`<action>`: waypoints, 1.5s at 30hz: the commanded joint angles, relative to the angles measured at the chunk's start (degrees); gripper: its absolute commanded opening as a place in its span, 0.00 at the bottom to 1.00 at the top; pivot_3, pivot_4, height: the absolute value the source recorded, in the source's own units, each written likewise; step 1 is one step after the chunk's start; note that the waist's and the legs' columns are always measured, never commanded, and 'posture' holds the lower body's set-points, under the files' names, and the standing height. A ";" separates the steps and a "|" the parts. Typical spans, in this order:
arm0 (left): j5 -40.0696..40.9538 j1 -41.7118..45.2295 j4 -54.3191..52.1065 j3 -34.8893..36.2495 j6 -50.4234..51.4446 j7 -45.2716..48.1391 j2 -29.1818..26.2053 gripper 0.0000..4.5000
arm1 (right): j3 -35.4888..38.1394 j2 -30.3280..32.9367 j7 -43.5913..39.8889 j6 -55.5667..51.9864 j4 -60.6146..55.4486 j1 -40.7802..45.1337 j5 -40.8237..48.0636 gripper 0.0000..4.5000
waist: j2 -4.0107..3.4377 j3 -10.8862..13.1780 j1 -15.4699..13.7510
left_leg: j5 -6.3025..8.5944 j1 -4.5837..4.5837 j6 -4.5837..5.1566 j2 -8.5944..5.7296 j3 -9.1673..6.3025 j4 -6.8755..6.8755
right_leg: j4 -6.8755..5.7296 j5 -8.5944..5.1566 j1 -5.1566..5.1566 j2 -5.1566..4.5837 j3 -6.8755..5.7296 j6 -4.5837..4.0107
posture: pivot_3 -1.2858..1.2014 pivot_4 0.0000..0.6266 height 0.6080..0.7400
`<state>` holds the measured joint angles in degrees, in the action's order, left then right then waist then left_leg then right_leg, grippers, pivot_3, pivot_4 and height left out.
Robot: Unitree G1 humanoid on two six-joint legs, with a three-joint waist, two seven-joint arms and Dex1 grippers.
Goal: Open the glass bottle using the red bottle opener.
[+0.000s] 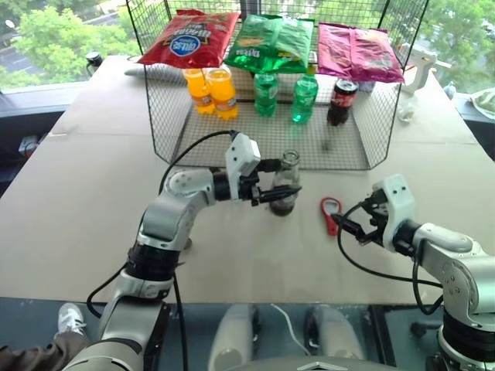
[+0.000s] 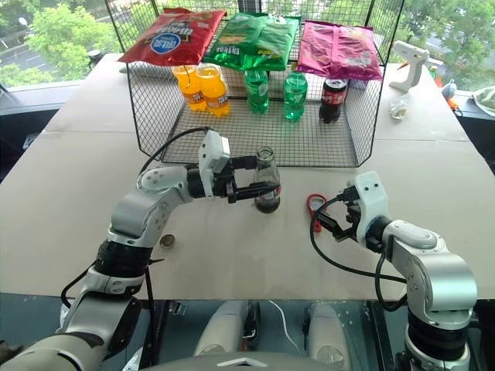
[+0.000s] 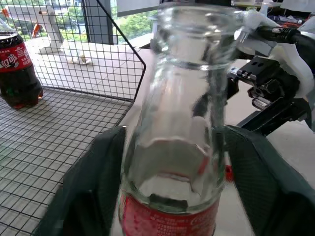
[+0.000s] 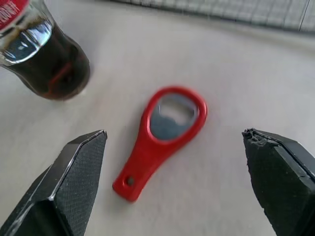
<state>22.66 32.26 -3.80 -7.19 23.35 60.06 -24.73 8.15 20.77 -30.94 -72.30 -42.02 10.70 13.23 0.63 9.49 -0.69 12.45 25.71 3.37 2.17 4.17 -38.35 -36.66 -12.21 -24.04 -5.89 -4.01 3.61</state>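
Glass bottle (image 1: 286, 184) uncapped, cola low inside; left gripper (image 1: 276, 191) straddles it loosely; right gripper (image 4: 177, 182) wide.

Counts: 1 glass bottle (image 1: 287, 185), 1 red bottle opener (image 1: 331, 214), 2 orange bottles (image 1: 211, 91), 2 green bottles (image 1: 285, 94), 1 dark cola bottle (image 1: 341, 102), 3 snack bags (image 1: 272, 42).

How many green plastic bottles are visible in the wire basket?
2. Both stand side by side mid-basket under the green snack bag: one green plastic bottle beside the orange bottles, the other beside the dark cola bottle. Bags might hide more.
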 commanded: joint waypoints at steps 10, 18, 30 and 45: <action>2.21 1.35 -2.21 1.86 -0.21 1.22 -1.80 0.99 | -6.09 2.13 4.13 14.21 -3.24 -0.68 0.85 1.00 | 0.00 0.00 -0.04 | 0.00 -0.01 0.00 0.02 0.00 0.00 | 0.00 -0.04 0.00 0.02 0.00 -0.05 | 0.52 0.24 1.00; 7.84 -2.14 -5.28 5.70 3.12 4.18 -6.99 0.99 | -5.27 6.91 0.63 22.77 -3.78 -6.65 2.68 1.00 | 0.00 0.00 -0.04 | 0.00 0.00 0.00 0.05 0.00 0.00 | 0.02 -0.06 0.00 0.02 0.00 -0.09 | 0.52 0.24 1.00; 11.25 -13.30 -10.39 14.00 5.67 3.06 -15.48 0.99 | 2.29 11.85 -2.32 35.29 -5.05 -22.14 3.14 1.00 | 0.00 0.00 -0.11 | 0.01 -0.01 0.00 0.11 0.01 0.01 | 0.04 -0.16 0.00 -0.03 0.01 -0.18 | 0.52 0.24 1.00; 9.44 -28.84 -7.70 27.76 4.36 -6.02 -17.86 0.99 | 14.30 10.16 -6.03 50.07 -3.72 -40.05 4.50 1.00 | -0.02 0.00 -0.10 | 0.17 -0.10 -0.29 0.27 0.04 0.01 | 0.12 -0.18 -0.01 -0.11 0.02 -0.16 | 0.52 0.24 1.00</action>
<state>32.51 3.95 -11.19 18.20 29.43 54.42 -41.60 21.01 31.15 -37.04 -23.54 -45.77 -29.25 16.87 0.61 9.49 -0.79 12.62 25.62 3.08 2.45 4.21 -38.34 -36.54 -12.39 -24.04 -6.00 -3.99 3.44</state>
